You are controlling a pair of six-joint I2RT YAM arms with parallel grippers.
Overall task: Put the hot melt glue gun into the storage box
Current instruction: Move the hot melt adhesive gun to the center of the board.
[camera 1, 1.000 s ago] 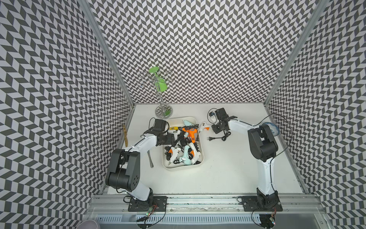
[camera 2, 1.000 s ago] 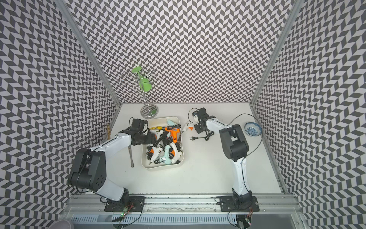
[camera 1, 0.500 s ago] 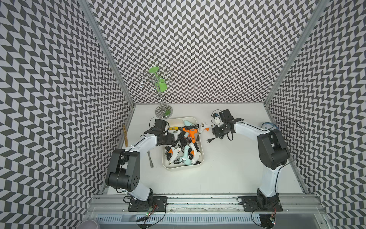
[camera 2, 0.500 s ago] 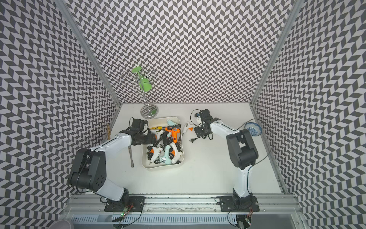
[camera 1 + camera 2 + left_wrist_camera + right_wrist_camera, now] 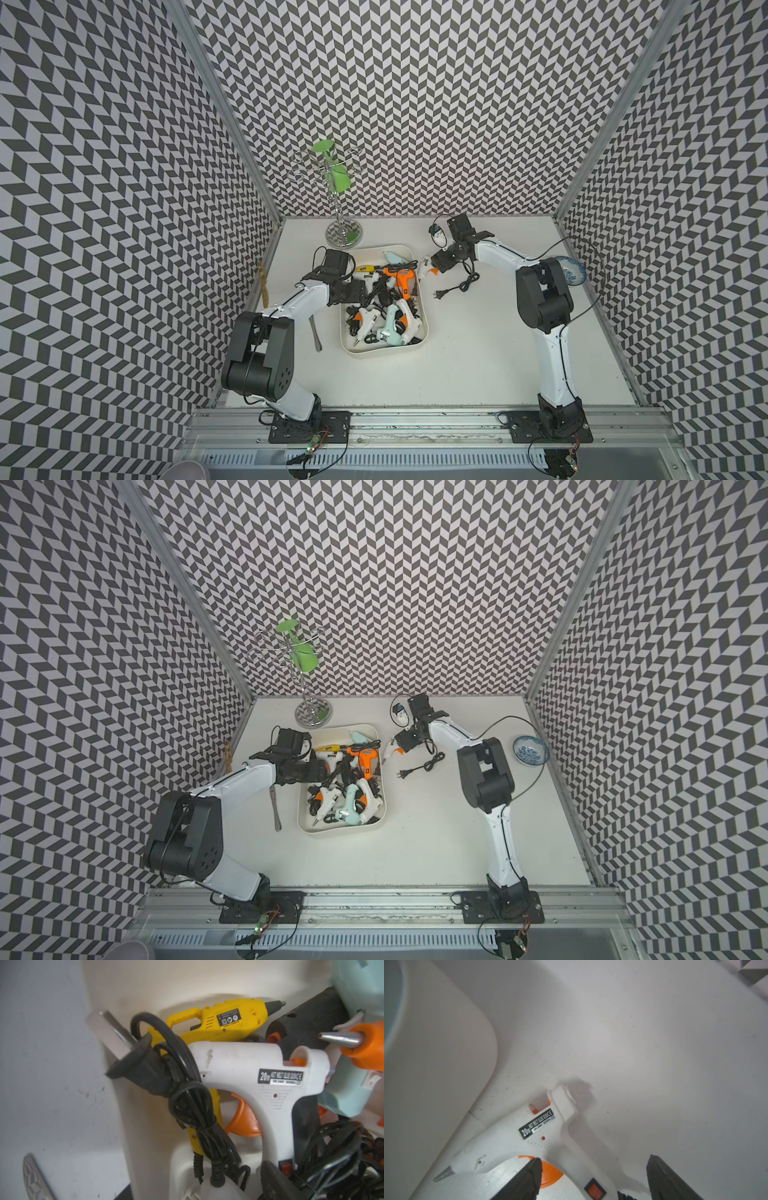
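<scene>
The white table (image 5: 478,365) carries the cream storage box (image 5: 384,349) at its middle, heaped with glue guns and black cords. The left hand (image 5: 358,291) reaches over the box's left wall near its far end; it is wide open. The right hand (image 5: 593,1159) stands wide, fingers (image 5: 529,1178) either side of the handle, not closed on it. The white hot melt glue gun (image 5: 428,269) lies on the table just right of the box's far right corner, outside it.
</scene>
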